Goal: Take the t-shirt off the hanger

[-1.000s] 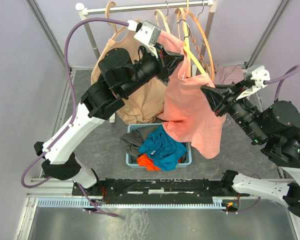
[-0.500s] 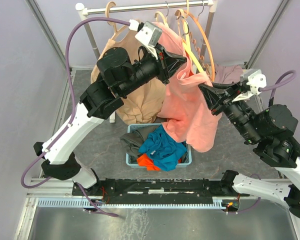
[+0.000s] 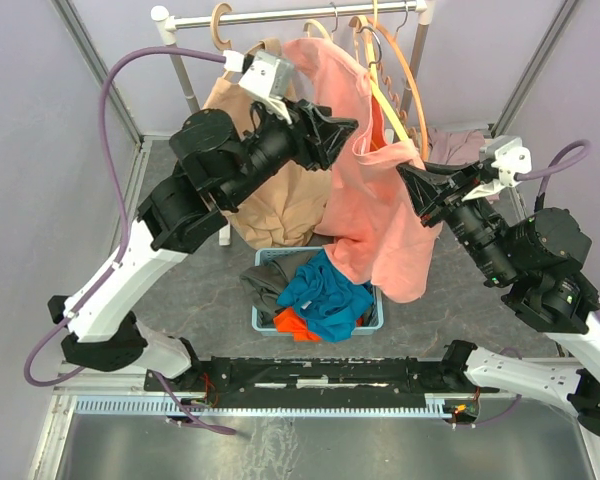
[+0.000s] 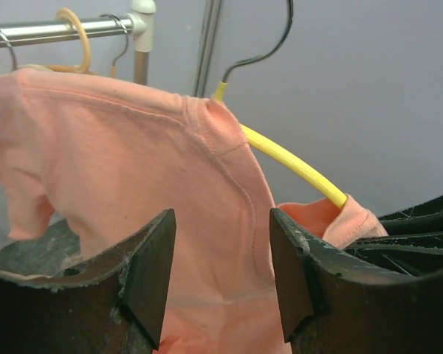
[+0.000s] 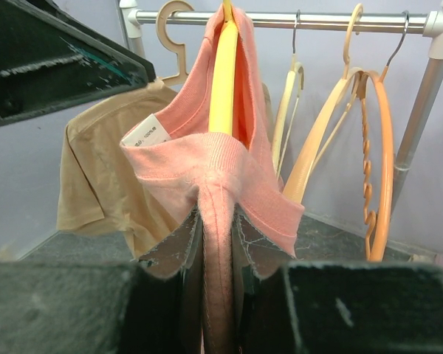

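The salmon-pink t-shirt (image 3: 380, 220) hangs on a yellow hanger (image 3: 388, 105) held off the rail. My left gripper (image 3: 348, 128) is open just in front of the shirt's left shoulder, its jaws apart with fabric behind them and nothing pinched. From the left wrist, the t-shirt (image 4: 170, 169) hangs on the hanger, one yellow (image 4: 295, 166) arm showing at the neck opening, beyond the left gripper (image 4: 221, 273). My right gripper (image 3: 405, 178) is shut on the t-shirt's collar. Seen from the right wrist, the collar of the t-shirt (image 5: 207, 169) is folded between the right gripper (image 5: 218, 251) jaws below the hanger (image 5: 223, 81).
A tan t-shirt (image 3: 280, 200) hangs on a wooden hanger at the rail's (image 3: 290, 14) left. Orange ring hangers (image 3: 408, 90) hang to the right. A blue basket (image 3: 265, 258) holding several garments stands under the pink shirt. Another garment (image 3: 460, 148) lies at back right.
My left gripper has opened, let go of the shirt's shoulder and drawn back to the left. The right gripper keeps its hold on the collar and has shifted slightly.
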You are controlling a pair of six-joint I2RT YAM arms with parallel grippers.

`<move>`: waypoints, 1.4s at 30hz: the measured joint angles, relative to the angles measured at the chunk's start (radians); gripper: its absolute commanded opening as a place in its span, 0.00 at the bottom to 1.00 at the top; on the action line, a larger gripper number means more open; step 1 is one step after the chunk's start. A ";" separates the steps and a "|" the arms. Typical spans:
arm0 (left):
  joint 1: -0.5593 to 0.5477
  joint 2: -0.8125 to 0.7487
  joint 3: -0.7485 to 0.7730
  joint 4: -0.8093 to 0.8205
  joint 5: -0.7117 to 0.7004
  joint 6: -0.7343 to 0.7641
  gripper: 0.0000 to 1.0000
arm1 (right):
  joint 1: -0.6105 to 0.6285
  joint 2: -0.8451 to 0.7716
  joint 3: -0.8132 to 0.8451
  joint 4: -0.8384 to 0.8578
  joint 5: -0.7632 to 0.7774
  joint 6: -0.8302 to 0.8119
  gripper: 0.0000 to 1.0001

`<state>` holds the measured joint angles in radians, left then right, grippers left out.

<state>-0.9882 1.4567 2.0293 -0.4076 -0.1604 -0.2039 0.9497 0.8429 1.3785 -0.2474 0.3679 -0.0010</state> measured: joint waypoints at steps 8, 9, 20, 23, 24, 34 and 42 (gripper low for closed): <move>0.000 -0.076 -0.096 0.166 -0.021 0.109 0.71 | 0.000 -0.001 0.000 -0.007 -0.005 0.009 0.01; 0.000 -0.074 -0.096 0.185 -0.020 0.124 0.71 | 0.000 -0.001 0.000 -0.011 -0.009 0.012 0.01; 0.000 0.019 -0.084 0.314 0.037 0.275 0.76 | 0.000 0.000 0.000 -0.056 -0.047 0.035 0.01; 0.000 0.043 -0.084 0.313 0.039 0.309 0.76 | 0.000 0.001 0.000 -0.064 -0.058 0.039 0.01; 0.000 0.048 -0.084 0.313 0.039 0.316 0.76 | 0.000 0.001 0.000 -0.066 -0.060 0.040 0.01; 0.000 0.051 -0.090 0.357 0.027 0.406 0.67 | 0.000 0.000 0.001 -0.082 -0.089 0.040 0.01; 0.000 0.051 -0.119 0.380 0.031 0.438 0.50 | 0.000 -0.011 0.001 -0.093 -0.098 0.040 0.01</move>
<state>-0.9886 1.5082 1.9106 -0.0277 -0.1291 0.2340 0.9497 0.8318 1.3796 -0.3401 0.2695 0.0395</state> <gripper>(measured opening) 0.546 0.224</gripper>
